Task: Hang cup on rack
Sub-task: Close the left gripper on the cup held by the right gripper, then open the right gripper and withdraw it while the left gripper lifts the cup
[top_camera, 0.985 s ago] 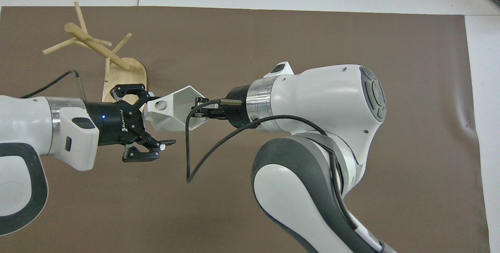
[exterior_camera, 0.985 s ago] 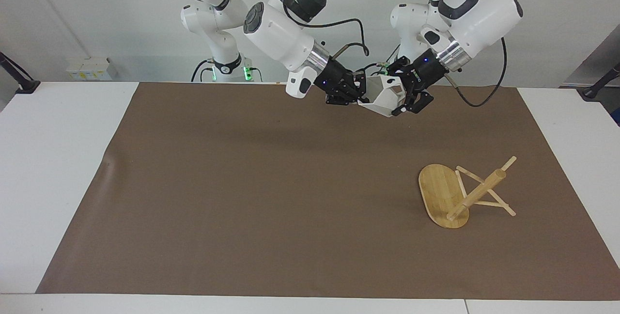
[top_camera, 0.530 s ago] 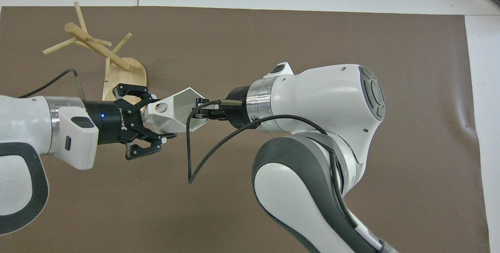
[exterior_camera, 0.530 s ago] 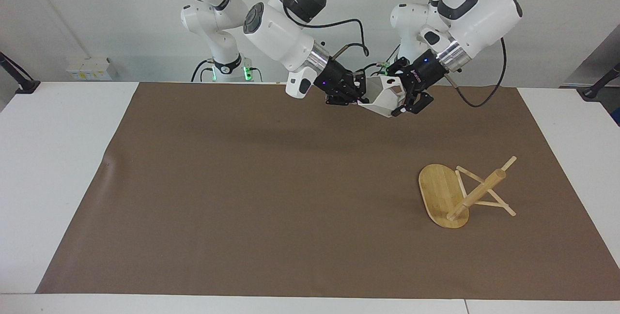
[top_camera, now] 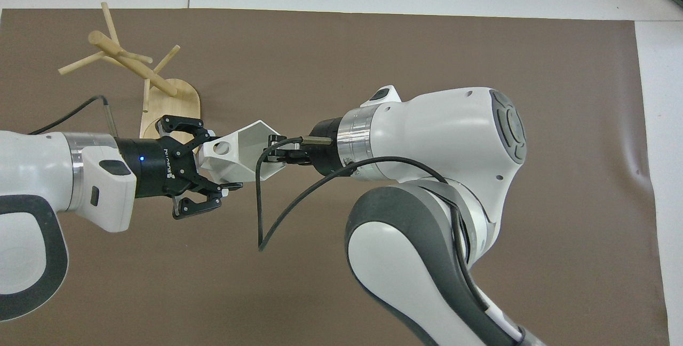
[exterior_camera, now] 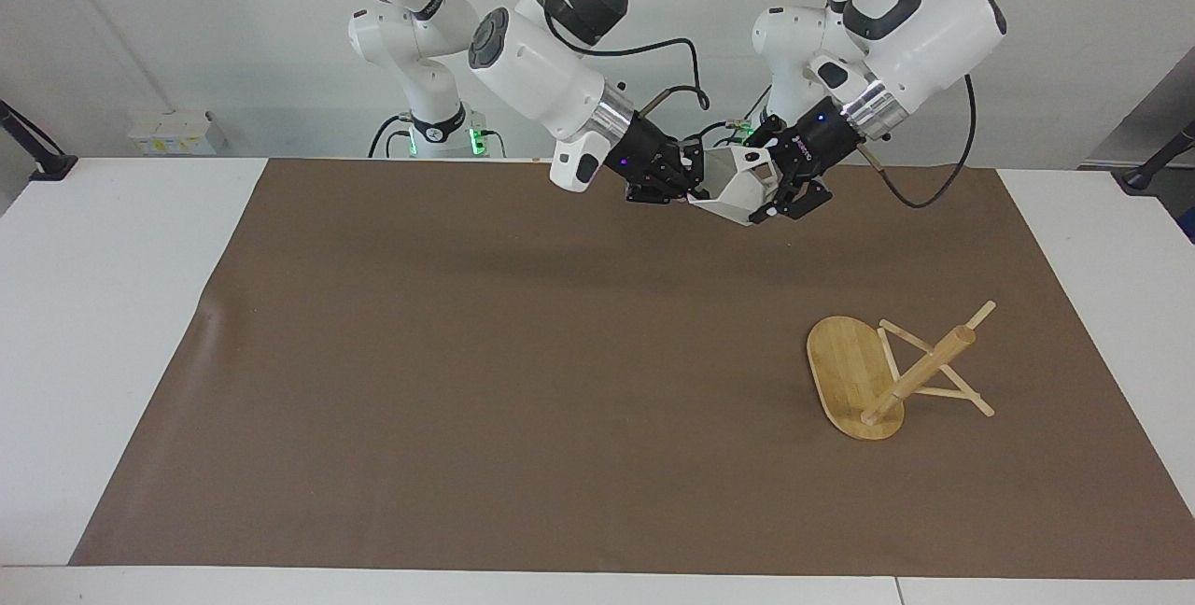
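1. Facing the robots, a small white faceted cup [exterior_camera: 739,189] is seen held in the air between both arms, above the brown mat [exterior_camera: 467,381] near the robots' edge. The right gripper [exterior_camera: 689,187] is clamped on the cup's rim end; the left gripper [exterior_camera: 782,199] is closed around its handle end. A light bamboo rack [exterior_camera: 882,372] with an oval base stands upright, toward the left arm's end of the table.
2. Looking from overhead, the left gripper [top_camera: 213,167] is seen closed onto the cup [top_camera: 243,156] by its pierced handle, while the right gripper [top_camera: 275,149] pinches the rim. A handover is judged to be in hand. Next, release by one arm is called for.
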Robot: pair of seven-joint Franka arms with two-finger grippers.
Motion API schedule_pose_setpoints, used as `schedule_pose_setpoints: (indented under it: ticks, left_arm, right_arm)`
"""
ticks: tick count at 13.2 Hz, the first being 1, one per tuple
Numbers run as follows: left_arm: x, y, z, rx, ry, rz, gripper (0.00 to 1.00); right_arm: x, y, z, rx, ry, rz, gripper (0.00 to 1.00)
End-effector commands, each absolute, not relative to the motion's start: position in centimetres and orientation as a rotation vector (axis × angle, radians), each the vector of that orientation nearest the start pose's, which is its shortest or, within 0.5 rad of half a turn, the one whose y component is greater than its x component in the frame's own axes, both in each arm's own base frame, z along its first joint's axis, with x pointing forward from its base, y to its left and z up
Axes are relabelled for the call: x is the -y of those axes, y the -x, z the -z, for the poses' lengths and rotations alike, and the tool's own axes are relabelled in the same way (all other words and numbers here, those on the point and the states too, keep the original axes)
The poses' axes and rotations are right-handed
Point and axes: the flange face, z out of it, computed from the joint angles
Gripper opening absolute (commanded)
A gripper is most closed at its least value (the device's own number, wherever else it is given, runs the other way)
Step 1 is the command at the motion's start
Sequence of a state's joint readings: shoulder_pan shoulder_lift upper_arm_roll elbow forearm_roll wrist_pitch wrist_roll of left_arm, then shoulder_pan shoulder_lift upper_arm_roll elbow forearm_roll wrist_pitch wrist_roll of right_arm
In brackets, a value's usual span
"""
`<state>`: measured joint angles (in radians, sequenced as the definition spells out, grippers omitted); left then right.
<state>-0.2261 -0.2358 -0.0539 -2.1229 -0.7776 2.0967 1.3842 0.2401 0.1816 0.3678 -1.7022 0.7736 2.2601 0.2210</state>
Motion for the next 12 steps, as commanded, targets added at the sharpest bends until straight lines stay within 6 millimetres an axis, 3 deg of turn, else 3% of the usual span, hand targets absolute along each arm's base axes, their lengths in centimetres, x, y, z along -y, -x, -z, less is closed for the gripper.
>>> schedule_pose_setpoints:
  ticks: [1, 2, 9, 12]
  left_arm:
    - [18.0, -47.4, -54.4, -2.115, 2.798, 0.991, 0.00]
    - [18.0, -47.4, -54.4, -2.113, 2.800, 0.990, 0.00]
    - [18.0, -47.4, -54.5, -2.099, 2.825, 0.981, 0.00]
    - [17.6, -47.5, -54.4, -2.033, 2.893, 0.959, 0.00]
  right_arm:
    - [-36.9, -53.7, -54.1, -0.064, 2.304, 0.037, 0.71]
    - [-37.1, -53.4, -54.3, -0.054, 2.304, 0.048, 1.00]
    - [-36.5, -53.9, -54.3, -0.073, 2.305, 0.054, 1.00]
    - [-33.8, -54.9, -55.9, -0.106, 2.300, 0.093, 1.00]
